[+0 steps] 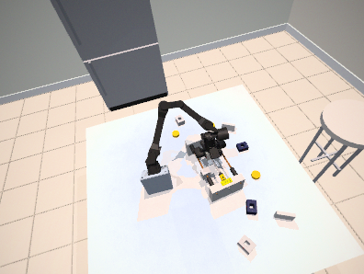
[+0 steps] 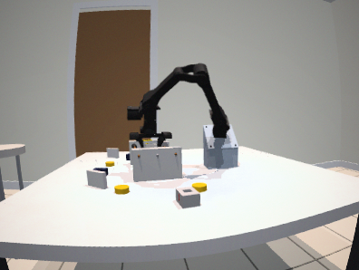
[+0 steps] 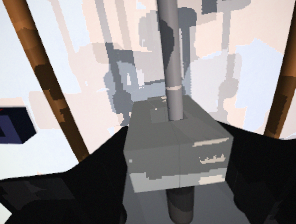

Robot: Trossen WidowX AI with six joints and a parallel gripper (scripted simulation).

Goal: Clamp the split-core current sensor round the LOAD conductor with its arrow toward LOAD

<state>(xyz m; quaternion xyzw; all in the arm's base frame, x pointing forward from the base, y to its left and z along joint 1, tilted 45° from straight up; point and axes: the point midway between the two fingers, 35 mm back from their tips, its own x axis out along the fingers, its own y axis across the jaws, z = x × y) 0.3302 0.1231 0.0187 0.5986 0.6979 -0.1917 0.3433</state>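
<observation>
The grey split-core sensor (image 3: 177, 155) is wrapped round the grey middle conductor (image 3: 171, 55), which runs in at its top and out below. Its two halves meet at a thin seam. No arrow shows on the visible faces. My gripper (image 1: 207, 154) (image 2: 151, 142) (image 3: 162, 125) is shut on the sensor, with one black finger against each side. A yellow label (image 1: 226, 182) sits on the near end wall of the conductor stand (image 1: 226, 189) (image 2: 157, 168); its lettering is too small to read. In the exterior view the stand's wall hides the sensor.
Copper conductors (image 3: 47, 90) (image 3: 284, 82) run on both sides of the middle one. A navy block (image 3: 25, 129) (image 1: 239, 148) lies beside the stand, another navy block (image 1: 251, 211) nearer. Yellow discs (image 1: 255, 175) (image 1: 176, 133), a grey plate (image 1: 285, 215) and a grey block (image 2: 188, 199) stand around.
</observation>
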